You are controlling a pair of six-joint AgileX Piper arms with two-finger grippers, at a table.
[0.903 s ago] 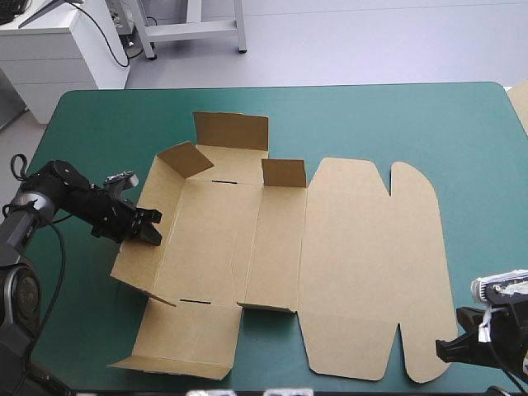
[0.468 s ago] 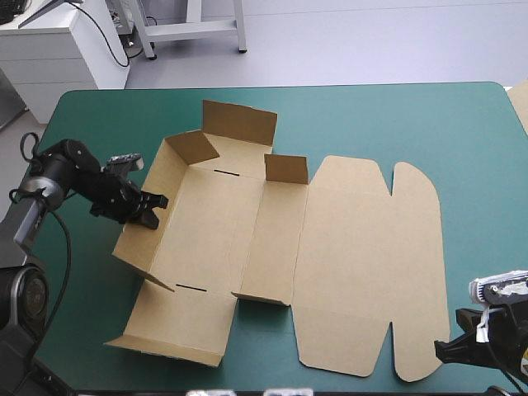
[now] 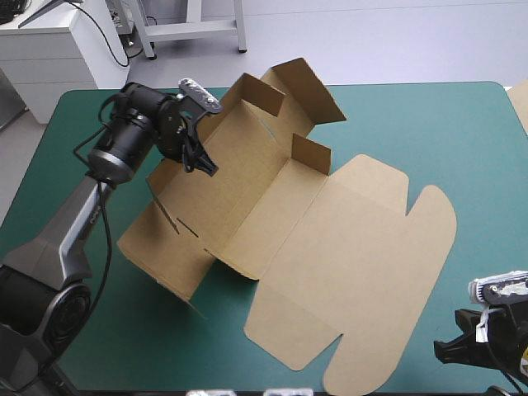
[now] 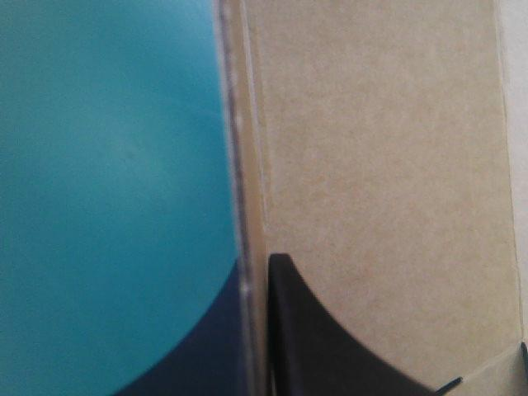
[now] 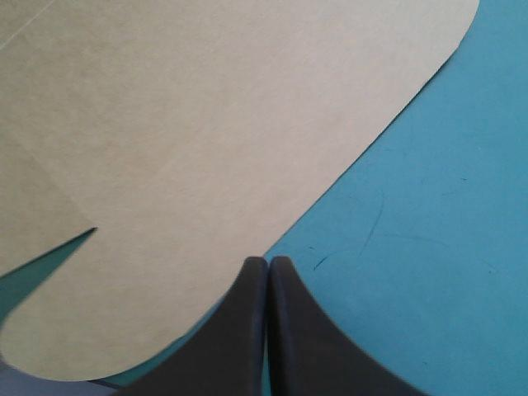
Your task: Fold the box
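The brown box [image 3: 272,206] lies askew across the teal-green table [image 3: 462,140], its tray part with raised walls toward the far left. Its flat lid [image 3: 355,272] reaches toward the near edge. My left gripper [image 3: 198,157] is shut on the tray's left wall. In the left wrist view one black finger lies on the board [image 4: 388,165], the other is behind its edge, and the left gripper [image 4: 257,330] pinches that edge. My right gripper [image 3: 452,351] stays shut and empty at the near right corner. In the right wrist view the right gripper [image 5: 268,280] sits just short of the lid's rounded edge [image 5: 181,124].
The lid's rounded tip [image 3: 355,384] comes close to the table's near edge. A pale sheet edge [image 3: 521,103] shows at the table's right edge. Bare teal-green cover [image 5: 429,247] lies beside the right gripper, and more [image 4: 107,165] on the wall's outer side.
My left gripper has swung toward the far edge with the wall in its grip, turning the whole box clockwise and lifting its left side. The right arm has not moved.
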